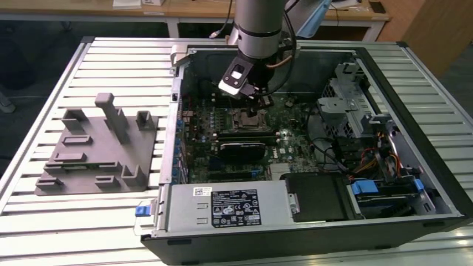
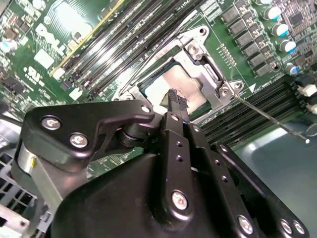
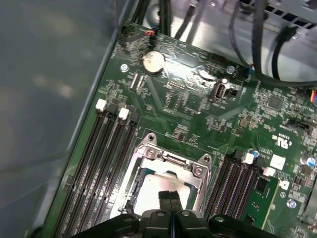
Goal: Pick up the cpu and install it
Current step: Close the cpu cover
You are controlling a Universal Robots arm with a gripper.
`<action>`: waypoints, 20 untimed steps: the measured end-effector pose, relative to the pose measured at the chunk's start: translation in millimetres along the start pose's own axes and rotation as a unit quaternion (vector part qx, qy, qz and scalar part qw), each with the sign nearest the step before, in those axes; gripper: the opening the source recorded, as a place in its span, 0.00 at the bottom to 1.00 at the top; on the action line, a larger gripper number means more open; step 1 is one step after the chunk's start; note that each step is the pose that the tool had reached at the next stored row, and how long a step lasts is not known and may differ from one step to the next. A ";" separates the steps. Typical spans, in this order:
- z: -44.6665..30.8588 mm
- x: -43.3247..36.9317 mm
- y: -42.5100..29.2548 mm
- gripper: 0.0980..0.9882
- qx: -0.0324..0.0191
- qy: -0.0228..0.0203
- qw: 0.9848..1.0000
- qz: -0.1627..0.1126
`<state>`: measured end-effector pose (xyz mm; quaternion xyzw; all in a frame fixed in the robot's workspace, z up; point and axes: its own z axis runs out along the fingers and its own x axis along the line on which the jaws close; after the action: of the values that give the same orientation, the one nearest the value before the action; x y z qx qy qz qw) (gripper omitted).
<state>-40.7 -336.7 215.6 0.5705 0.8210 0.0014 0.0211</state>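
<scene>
Gripper (image 2: 176,101) over the cpu (image 2: 190,82).
I see it clenched on nothing, hovering just above the cpu lying in the motherboard's (image 3: 198,104) metal socket frame (image 3: 173,158).

A table (image 1: 74,221) topped with pale grey ribbed metal slats takes up most of the exterior view, from the near edge to the far side. Soft, even light leaves faint bright streaks along the slats. Beyond the table's far edge stands a desk (image 1: 185,11) with a light wood top and white legs (image 1: 171,26). A few pale flat things (image 1: 127,3) lie on it. The floor (image 1: 37,61) under the desk is dark, almost black, and also shows past the table's edge on the exterior view's left. At the far corner on the exterior view's right stands an orange-brown wooden panel (image 1: 436,33).
</scene>
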 end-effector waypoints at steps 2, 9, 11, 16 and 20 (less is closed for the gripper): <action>0.0 0.0 0.0 0.01 0.000 0.000 1.000 -0.012; 0.1 0.0 0.0 0.01 -0.002 0.001 0.998 -0.057; 0.1 0.0 0.0 0.01 -0.002 0.002 0.998 -0.069; 0.1 0.0 0.0 0.01 -0.003 0.003 0.995 -0.101; 0.2 0.0 0.0 0.01 -0.004 0.003 0.992 -0.126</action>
<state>-40.7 -336.7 215.5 0.4625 0.8864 0.0040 0.0208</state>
